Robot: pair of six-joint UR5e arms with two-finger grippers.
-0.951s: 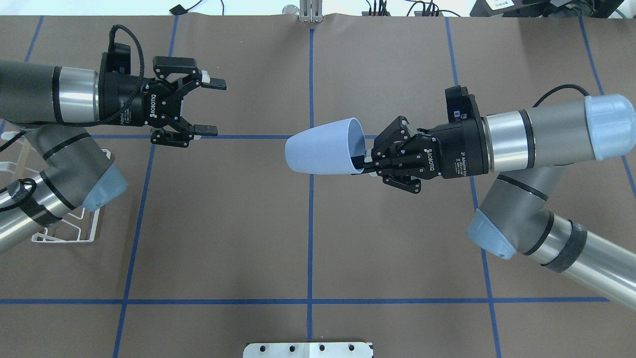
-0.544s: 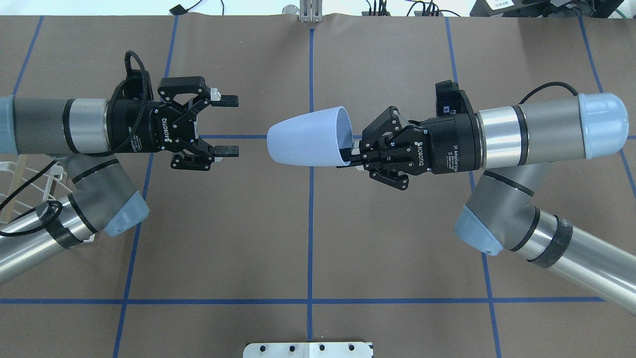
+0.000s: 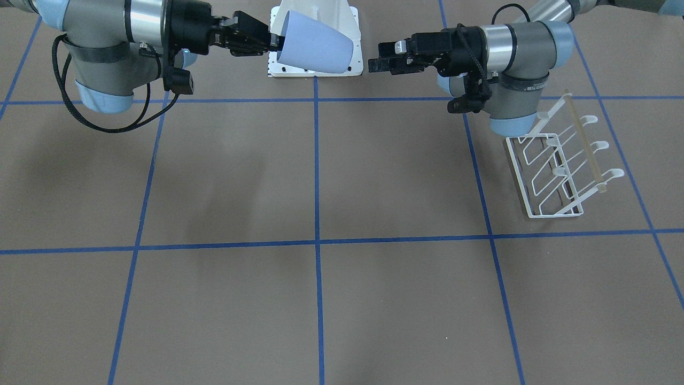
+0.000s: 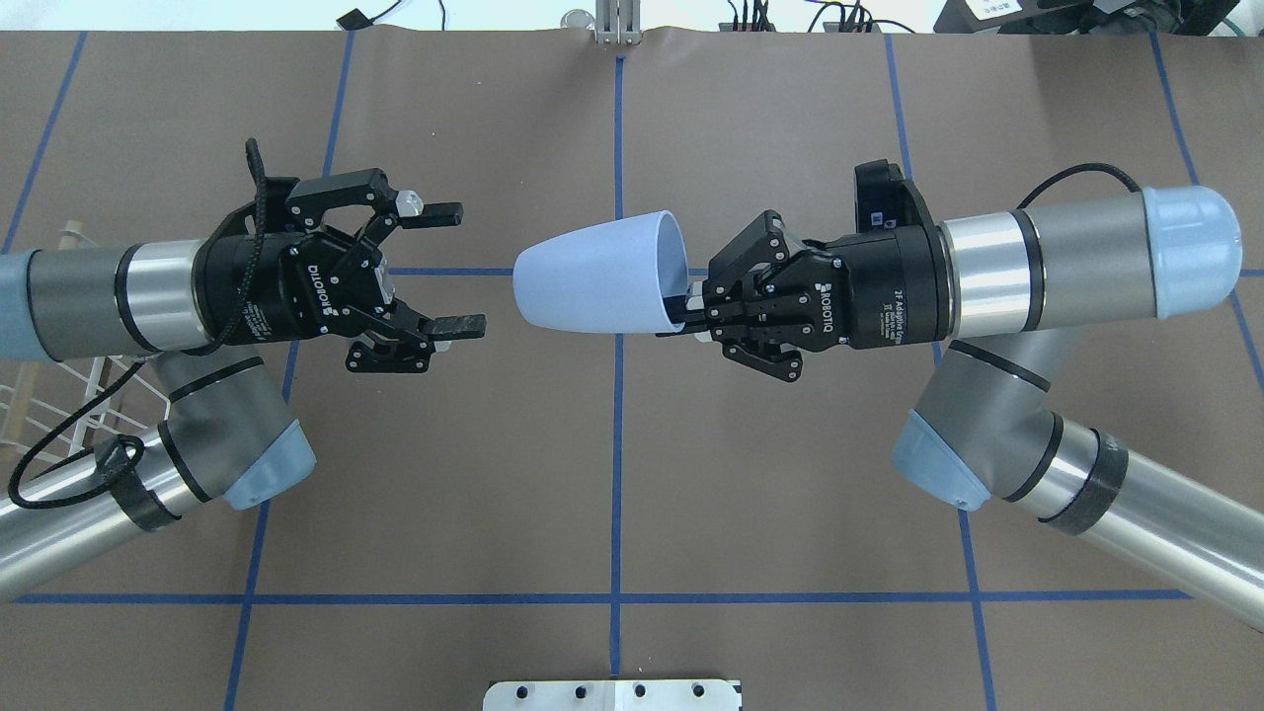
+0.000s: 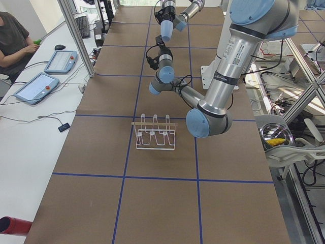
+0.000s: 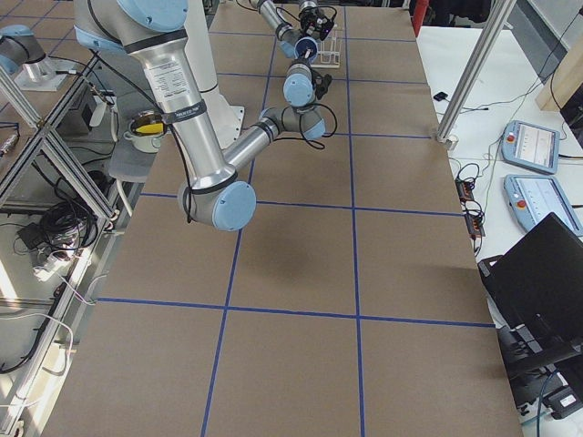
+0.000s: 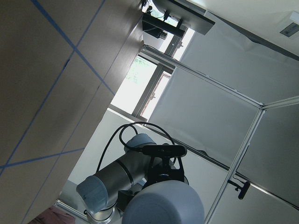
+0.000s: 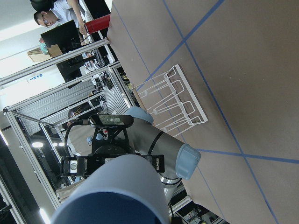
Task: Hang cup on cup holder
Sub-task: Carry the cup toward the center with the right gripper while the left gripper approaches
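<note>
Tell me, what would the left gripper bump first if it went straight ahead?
The left gripper would probably hit the cup, bottom first; the right gripper holds it out. Heights look level, but that's hard to judge.

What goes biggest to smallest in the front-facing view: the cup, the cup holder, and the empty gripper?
1. cup holder
2. cup and left gripper, tied: they look about alike.

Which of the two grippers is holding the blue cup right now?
The right gripper, its fingers shut on the rim of the cup. The left gripper is open and empty, facing the cup's base.
</note>
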